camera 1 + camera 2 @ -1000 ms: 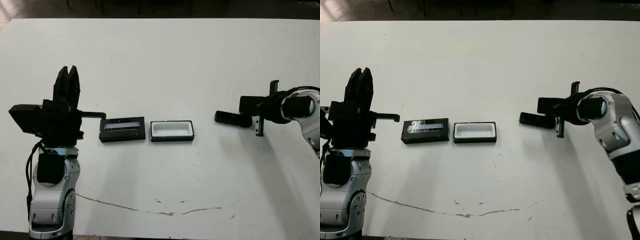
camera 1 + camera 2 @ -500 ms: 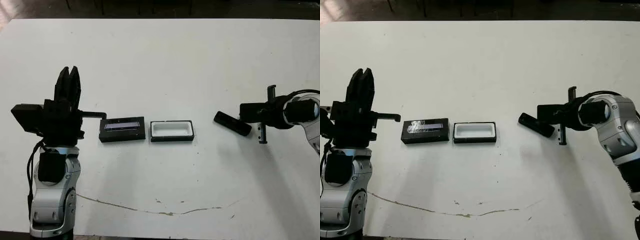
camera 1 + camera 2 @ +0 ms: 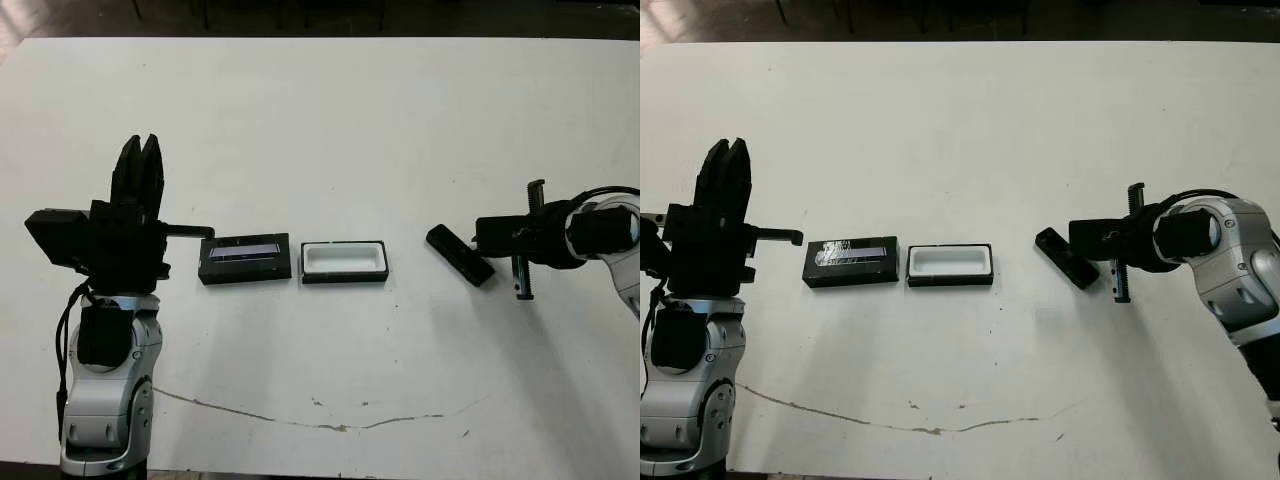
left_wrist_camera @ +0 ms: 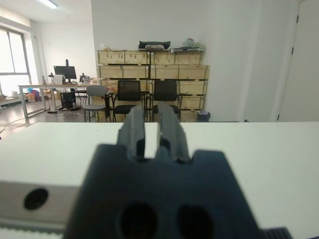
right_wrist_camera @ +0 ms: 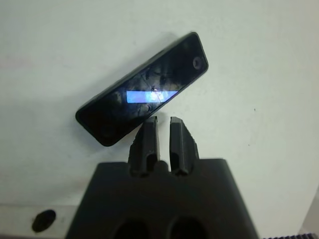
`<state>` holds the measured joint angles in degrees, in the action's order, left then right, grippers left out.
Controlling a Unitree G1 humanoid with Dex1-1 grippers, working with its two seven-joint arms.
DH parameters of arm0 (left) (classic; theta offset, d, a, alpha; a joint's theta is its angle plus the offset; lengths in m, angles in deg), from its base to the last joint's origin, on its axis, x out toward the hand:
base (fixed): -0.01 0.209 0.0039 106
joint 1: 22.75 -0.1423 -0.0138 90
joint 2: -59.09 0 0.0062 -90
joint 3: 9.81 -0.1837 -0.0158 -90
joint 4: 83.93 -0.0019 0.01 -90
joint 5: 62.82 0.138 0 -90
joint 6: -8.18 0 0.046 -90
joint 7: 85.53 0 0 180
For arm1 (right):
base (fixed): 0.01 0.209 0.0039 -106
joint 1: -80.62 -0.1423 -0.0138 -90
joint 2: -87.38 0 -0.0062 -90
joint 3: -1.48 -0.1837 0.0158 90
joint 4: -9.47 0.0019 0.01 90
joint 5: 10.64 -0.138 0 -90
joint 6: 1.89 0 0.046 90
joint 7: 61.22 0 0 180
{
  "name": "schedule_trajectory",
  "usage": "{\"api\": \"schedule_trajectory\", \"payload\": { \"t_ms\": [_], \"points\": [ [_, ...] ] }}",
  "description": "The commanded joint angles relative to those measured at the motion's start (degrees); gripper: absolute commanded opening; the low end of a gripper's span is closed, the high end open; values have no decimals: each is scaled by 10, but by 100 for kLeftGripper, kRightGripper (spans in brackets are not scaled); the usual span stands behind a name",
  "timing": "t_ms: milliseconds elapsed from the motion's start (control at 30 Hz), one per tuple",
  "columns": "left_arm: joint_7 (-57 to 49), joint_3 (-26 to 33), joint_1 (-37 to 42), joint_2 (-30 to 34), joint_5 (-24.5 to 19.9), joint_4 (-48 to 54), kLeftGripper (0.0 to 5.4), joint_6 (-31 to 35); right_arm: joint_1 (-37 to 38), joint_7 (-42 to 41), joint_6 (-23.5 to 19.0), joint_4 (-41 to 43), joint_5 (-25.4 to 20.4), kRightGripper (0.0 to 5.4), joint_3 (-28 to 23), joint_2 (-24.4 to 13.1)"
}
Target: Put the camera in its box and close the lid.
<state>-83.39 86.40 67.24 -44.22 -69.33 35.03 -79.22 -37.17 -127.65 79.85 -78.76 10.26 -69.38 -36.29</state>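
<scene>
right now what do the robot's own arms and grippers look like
Both arms have silver-grey rounded shells with black joints. The left arm has a black cable running down its side. The left gripper and right gripper each have a boxy black body and two ridged black fingers.

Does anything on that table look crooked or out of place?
Yes: the camera lies at a slant near the right claw, apart from the box and lid, which sit squarely side by side.
</scene>
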Motion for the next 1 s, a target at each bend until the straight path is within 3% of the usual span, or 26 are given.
{"api": "schedule_trajectory", "payload": {
  "t_ms": [33, 333, 533, 700, 800, 933, 1000],
  "points": [
    [0, 0, -7, 4, 3, -12, 0, 3, 21, -14, -4, -3, 4, 1, 14, -7],
    [-3, -3, -11, 2, 4, -7, 0, 5, 25, 20, -12, -8, 35, 1, 8, -9],
    [-1, -8, -19, 1, 4, -5, 0, 0, 52, 115, 5, -20, 46, 1, -46, -15],
    [-3, -8, -26, 0, 8, -5, 0, -5, 118, 203, 41, -5, -44, 1, -161, 15],
    [-3, -6, -27, 2, 8, -8, 0, -9, 177, 286, 36, 59, -106, 1, -234, 82],
    [-3, -6, -27, 3, 10, -9, 0, -9, 215, 340, -7, 139, -173, 1, -277, 147],
    [-4, -7, -29, 2, 12, -8, 0, -9, 221, 348, -55, 174, -233, 1, -295, 180]
  ]
}}
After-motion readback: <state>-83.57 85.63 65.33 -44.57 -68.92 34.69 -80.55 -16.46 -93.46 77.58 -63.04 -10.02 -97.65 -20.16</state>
